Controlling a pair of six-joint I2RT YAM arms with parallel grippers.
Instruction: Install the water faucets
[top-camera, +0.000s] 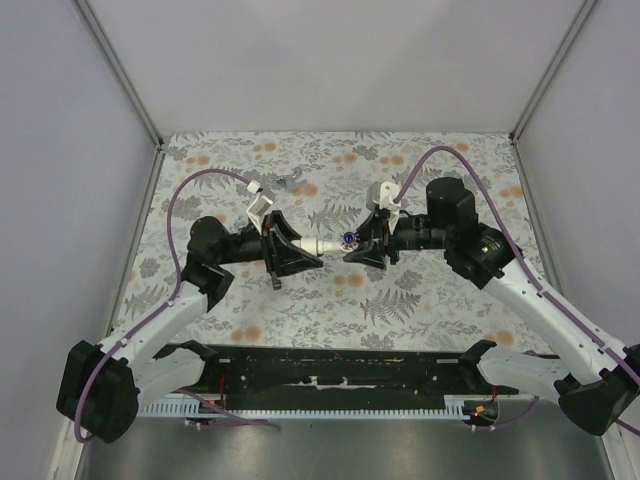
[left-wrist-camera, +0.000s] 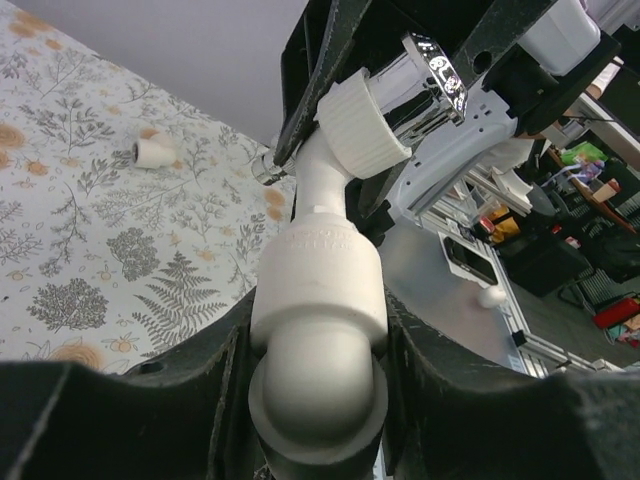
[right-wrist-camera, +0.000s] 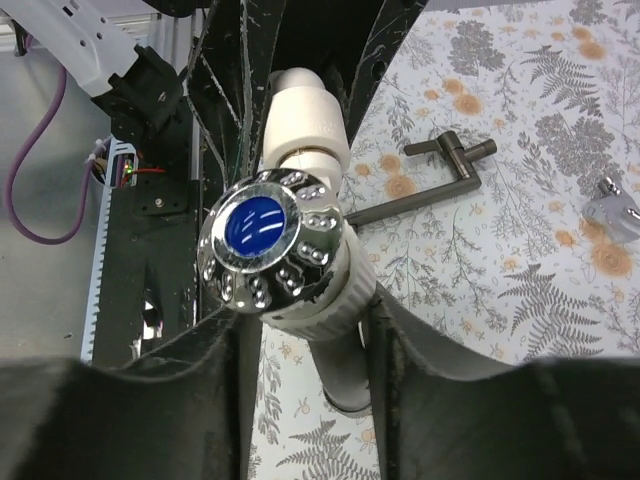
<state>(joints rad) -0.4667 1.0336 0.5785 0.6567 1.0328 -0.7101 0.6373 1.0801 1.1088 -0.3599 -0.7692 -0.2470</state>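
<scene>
The left gripper (top-camera: 305, 248) pinched the faucet (left-wrist-camera: 318, 290); the right gripper (top-camera: 355, 240) was closing on its far end. A skewed twist could wrench it loose.

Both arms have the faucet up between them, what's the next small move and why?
Probably close the right gripper firmly on the ribbed collar below the chrome knob. The left gripper clamps the white body of the faucet, and the right fingers flank the collar, but a firm grip there isn't clear.

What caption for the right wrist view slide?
Blue-capped chrome knob of the faucet sits inside the right gripper; left gripper clamps the far end; T-shaped tool on the table.
</scene>
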